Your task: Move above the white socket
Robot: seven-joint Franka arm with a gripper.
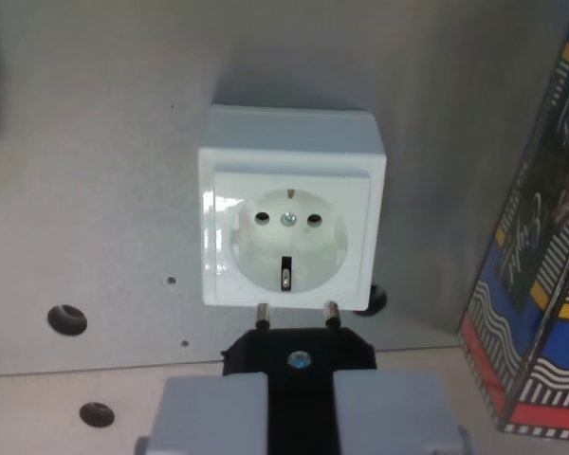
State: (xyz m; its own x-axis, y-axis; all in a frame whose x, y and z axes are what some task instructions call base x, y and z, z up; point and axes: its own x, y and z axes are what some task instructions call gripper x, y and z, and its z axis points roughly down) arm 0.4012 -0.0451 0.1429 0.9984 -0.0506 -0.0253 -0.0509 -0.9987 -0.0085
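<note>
White square plastic wall socket point(289, 213) at 12 o'clock | grey fingers point(213, 412) pinching black two-pin plug point(299, 351) | risk: pins point(263, 314) strike socket's lower rim if height drops.

Plug point(299, 353) just below socket point(290, 220)

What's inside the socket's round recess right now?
Inside the socket recess: two dark pin holes, a centre screw and metal earth clips at top and bottom. Nothing is plugged in; the plug sits just below, pins outside. Contacts inside the holes are hidden.
</note>
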